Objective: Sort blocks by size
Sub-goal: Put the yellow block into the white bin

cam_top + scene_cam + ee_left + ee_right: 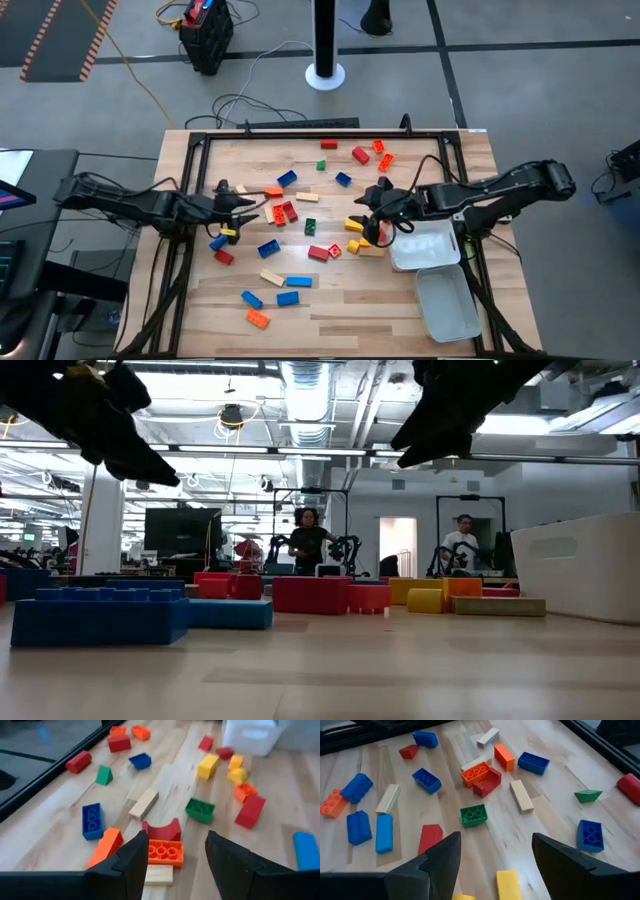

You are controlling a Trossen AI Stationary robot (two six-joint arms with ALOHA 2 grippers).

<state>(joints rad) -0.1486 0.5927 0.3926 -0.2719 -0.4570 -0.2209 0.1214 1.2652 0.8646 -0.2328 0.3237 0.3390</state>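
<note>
A blue studded brick [98, 616] is sitting nearest the low camera on the pale wood-plank tabletop [330, 310], with the blocks [300, 215] lying scattered across its middle. The left gripper [250, 207] is hovering open at the left, holding nothing. The right gripper [362, 205] is hanging open beside two white plastic trays [440, 285]. Beyond, people are standing in a bright workshop.

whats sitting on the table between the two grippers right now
In the high view, between the left gripper and the right gripper lie an orange block beside a red block, a tan block and a green block.
</note>
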